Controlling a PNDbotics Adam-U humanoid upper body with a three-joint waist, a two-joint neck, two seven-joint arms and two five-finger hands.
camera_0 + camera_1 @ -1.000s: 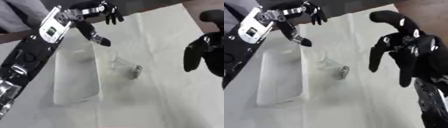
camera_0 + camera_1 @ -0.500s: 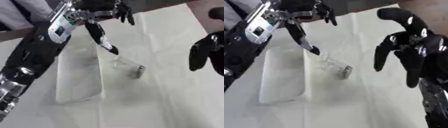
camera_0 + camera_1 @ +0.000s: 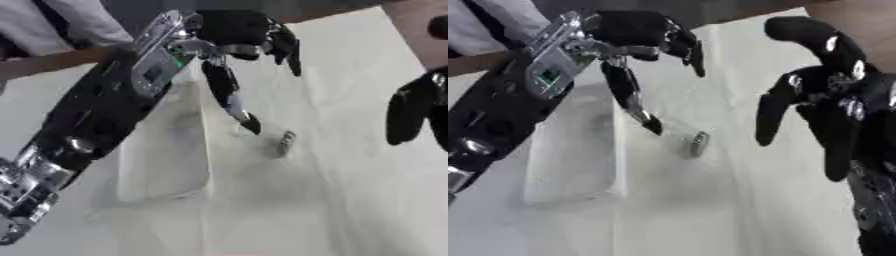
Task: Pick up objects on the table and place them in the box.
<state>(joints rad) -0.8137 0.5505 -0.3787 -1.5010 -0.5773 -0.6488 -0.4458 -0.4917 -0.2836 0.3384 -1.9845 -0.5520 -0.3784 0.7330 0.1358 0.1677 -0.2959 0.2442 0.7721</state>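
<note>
A small clear bottle with a grey cap [image 3: 282, 142] lies on its side on the white cloth [image 3: 350, 190], just right of a clear plastic box [image 3: 166, 150]. My left hand [image 3: 241, 37] hangs open above them, its thumb [image 3: 232, 100] reaching down to a point beside the bottle's clear end. Whether the thumb touches the bottle I cannot tell. My right hand [image 3: 833, 100] hovers open at the right, fingers hanging down, apart from the bottle.
The white cloth covers the table; brown tabletop shows at the top right corner [image 3: 420, 12]. A person's grey sleeve [image 3: 66, 25] is at the far upper left, touching nothing. My left forearm [image 3: 87, 130] crosses over the box's left side.
My left hand has swung right and down, bringing its thumb from above the box's far end to the bottle. The right hand has stayed at the right.
</note>
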